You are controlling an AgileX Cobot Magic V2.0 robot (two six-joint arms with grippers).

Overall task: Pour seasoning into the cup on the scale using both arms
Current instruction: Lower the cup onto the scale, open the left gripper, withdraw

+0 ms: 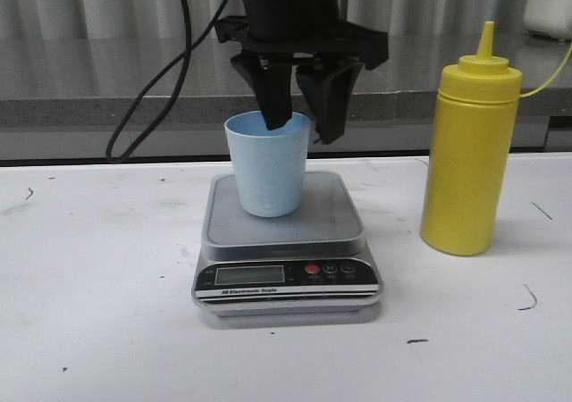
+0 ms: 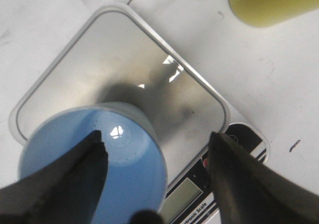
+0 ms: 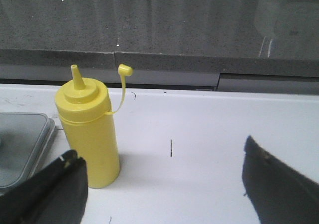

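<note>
White bench [image 1: 89, 330] spreads out in front of you, with a grey wall behind it. Your flat silver scale [image 1: 286, 281] sits in the middle, and the small pale blue plastic cup [image 1: 267, 165] stands on its plate. Your left gripper [image 1: 304, 121] hangs over the cup with jaws part open, one finger inside the rim, one outside, squeezing nothing. Your tall yellow squeeze bottle [image 1: 467, 152] stands upright right of the scale, cap off its tip. Your right gripper [image 3: 164, 184] has wide jaws, holding nothing.
</note>
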